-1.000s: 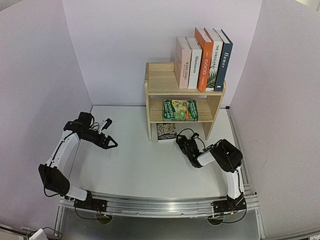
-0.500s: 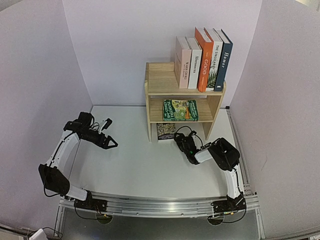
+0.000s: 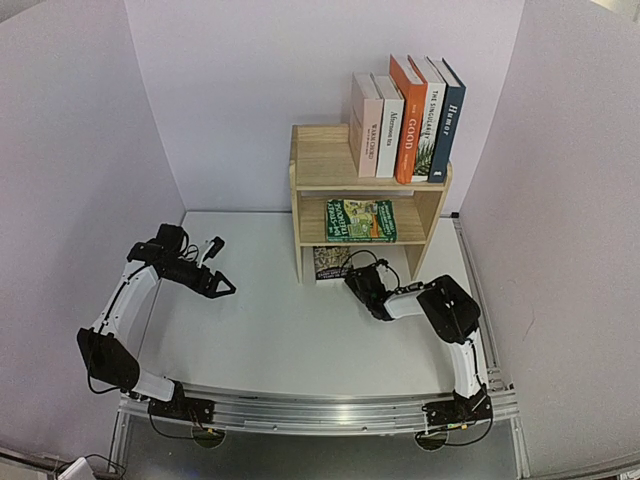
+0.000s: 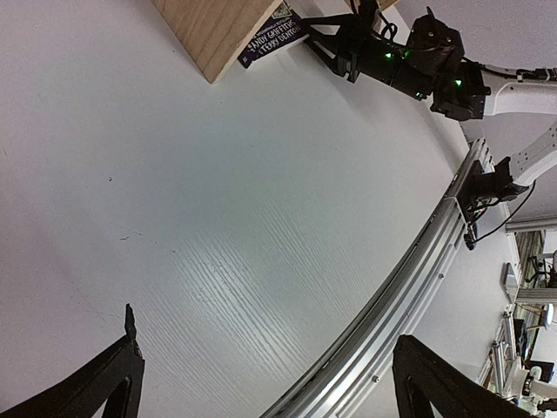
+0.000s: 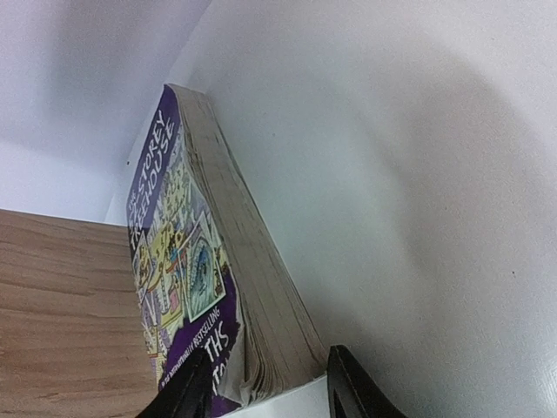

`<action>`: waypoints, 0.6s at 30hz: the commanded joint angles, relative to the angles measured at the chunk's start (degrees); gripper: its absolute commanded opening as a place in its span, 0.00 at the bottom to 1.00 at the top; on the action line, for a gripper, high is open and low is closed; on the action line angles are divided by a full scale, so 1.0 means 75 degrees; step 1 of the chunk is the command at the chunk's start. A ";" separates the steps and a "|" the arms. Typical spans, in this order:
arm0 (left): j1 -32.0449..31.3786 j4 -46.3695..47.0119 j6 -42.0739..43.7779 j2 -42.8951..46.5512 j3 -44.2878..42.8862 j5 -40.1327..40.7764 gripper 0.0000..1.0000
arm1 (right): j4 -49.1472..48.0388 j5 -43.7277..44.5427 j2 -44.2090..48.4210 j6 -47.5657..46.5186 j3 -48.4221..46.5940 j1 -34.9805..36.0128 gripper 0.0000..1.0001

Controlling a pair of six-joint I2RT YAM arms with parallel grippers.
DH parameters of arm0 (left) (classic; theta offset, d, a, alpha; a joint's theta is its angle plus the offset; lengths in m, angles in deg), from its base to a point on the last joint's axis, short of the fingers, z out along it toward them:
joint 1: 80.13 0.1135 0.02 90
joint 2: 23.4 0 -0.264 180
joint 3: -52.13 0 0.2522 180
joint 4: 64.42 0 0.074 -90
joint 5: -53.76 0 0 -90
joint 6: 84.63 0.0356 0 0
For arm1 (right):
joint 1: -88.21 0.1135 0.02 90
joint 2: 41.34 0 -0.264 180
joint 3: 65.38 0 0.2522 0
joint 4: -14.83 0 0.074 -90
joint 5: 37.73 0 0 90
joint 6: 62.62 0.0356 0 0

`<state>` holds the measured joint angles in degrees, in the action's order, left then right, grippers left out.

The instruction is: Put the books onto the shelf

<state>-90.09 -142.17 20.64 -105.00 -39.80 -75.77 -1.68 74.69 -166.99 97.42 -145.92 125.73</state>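
Observation:
The wooden shelf [image 3: 320,160] stands at the back of the table. Several books [image 3: 405,115] stand upright on its top tier, and a green book [image 3: 360,220] lies flat on the lower tier. A dark paperback [image 3: 332,263] with a purple cover [image 5: 183,252] lies on the table under the shelf [image 5: 61,305]. My right gripper [image 3: 358,278] is at its near right corner, fingers pressed on cover and underside [image 5: 270,383]. My left gripper [image 3: 224,266] hangs open and empty over the left of the table [image 4: 265,348].
White walls close in the table on the left, back and right. A metal rail [image 4: 409,287] runs along the near edge. The shelf's side panels [image 3: 428,235] flank the paperback.
My right gripper has slid left and forward toward the paperback and its fingers have narrowed onto the book's corner. The left arm has not moved.

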 commanded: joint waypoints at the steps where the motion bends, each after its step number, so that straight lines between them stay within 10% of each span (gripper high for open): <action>1: 0.0019 0.0079 0.0150 0.0180 -0.0148 -0.0199 0.99 | 0.1268 0.0029 -0.0142 -0.0037 -0.0122 0.0064 0.38; 7: 0.0024 0.0057 0.0178 0.0165 -0.0165 -0.0183 0.99 | 0.1377 -0.0036 -0.0130 -0.0096 -0.0160 0.0060 0.02; 18: 0.0006 0.0182 0.0423 0.0290 0.0023 -0.0015 0.98 | 0.2037 -0.1552 0.1384 -0.2065 0.1138 0.0067 0.00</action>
<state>-90.09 -142.13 21.77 -105.00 -39.80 -76.02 2.87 72.17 -163.15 92.09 -143.08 125.78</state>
